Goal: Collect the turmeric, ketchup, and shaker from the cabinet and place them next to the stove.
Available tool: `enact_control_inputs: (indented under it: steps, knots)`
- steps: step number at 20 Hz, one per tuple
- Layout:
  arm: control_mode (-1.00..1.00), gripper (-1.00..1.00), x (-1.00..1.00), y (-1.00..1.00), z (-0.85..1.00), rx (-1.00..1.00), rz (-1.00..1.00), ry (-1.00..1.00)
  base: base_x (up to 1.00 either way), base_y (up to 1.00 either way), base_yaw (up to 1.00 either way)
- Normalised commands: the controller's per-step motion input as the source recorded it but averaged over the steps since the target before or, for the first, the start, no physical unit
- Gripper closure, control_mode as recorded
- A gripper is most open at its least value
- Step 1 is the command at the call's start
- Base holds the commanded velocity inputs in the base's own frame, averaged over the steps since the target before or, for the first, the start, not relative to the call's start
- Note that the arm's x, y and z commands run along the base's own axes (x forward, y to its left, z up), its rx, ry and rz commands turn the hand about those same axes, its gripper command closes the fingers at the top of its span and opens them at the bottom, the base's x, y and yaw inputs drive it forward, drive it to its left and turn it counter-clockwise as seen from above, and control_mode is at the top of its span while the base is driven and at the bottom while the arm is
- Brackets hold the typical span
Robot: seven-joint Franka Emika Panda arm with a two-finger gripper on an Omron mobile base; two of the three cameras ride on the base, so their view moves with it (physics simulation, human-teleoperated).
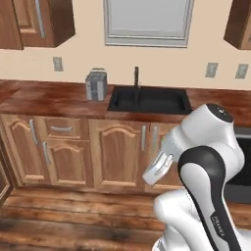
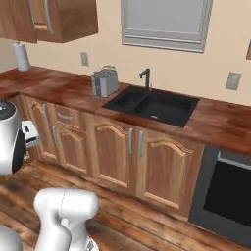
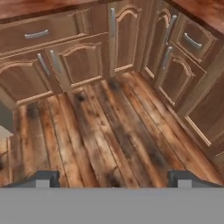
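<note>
The gripper (image 3: 113, 177) stands wide apart and empty over the plank floor (image 3: 109, 135), facing arched base cabinets (image 3: 78, 65). Farther off, a toaster (image 1: 96, 85) and black sink (image 1: 149, 99) sit on the counter; the brown wall cabinet (image 1: 37, 22) hangs closed at upper left

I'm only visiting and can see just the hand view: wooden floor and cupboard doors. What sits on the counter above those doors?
Observer: A silver toaster stands on the brown wooden counter.
Visitor: Anything beside it?
Observer: A black sink basin with a dark tap, to the toaster's right.
Visitor: And higher up?
Observer: A brown wooden wall cabinet hangs up and left of the toaster.
</note>
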Motion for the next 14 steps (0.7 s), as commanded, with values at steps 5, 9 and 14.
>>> enact_control_inputs:
  steps: [5,9,14]
  knots:
    - [1.0,-1.0,0.0,0.0,0.0,0.0,0.0,0.0,-0.02,0.9,0.48]
    - [1.0,-1.0,0.0,0.0,0.0,0.0,0.0,0.0,0.14,0.59,0.49]
    - [1.0,-1.0,0.0,0.0,0.0,0.0,0.0,0.0,0.49,0.34,0.44]
